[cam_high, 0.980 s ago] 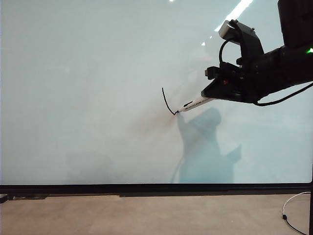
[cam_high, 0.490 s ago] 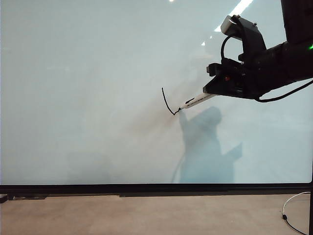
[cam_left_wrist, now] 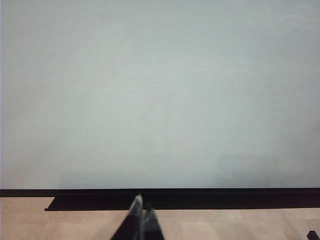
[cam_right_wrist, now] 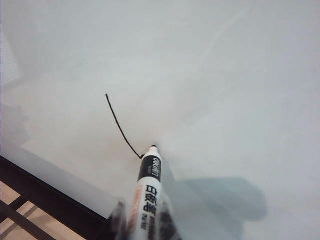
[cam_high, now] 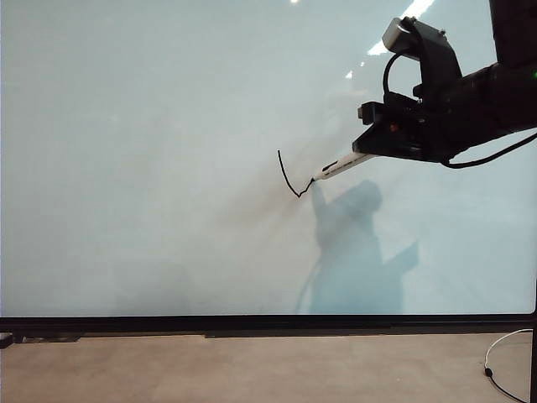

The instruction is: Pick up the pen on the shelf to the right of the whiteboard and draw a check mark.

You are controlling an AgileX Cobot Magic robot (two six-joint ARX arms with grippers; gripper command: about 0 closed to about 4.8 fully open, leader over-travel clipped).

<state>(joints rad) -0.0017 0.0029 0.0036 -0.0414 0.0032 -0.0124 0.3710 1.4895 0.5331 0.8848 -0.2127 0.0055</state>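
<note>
Nearest in the exterior view is a strip of tan floor, with a thin white cable looping at its far right. Behind it runs the black bottom frame of the whiteboard, which fills the rest of the scene.

The left gripper sits low in front of the board's frame, its two fingers pressed together with nothing between them; it shows only in its own wrist view, pointing at blank board.

The right gripper reaches in from the upper right, well above the floor, and is clamped on the pen. The pen slants down and to the left out of the gripper, its dark tip touching the board. In the right wrist view the pen shows a white barrel with black print and a black collar near the tip, the blurred fingers gripping its rear part.

On the board, the check mark is only partly drawn: a curved black stroke runs down to a low point, then a very short rise meets the pen tip. The wrist view shows the same line ending at the tip. The arm's shadow falls on the board below and right of the pen.
</note>
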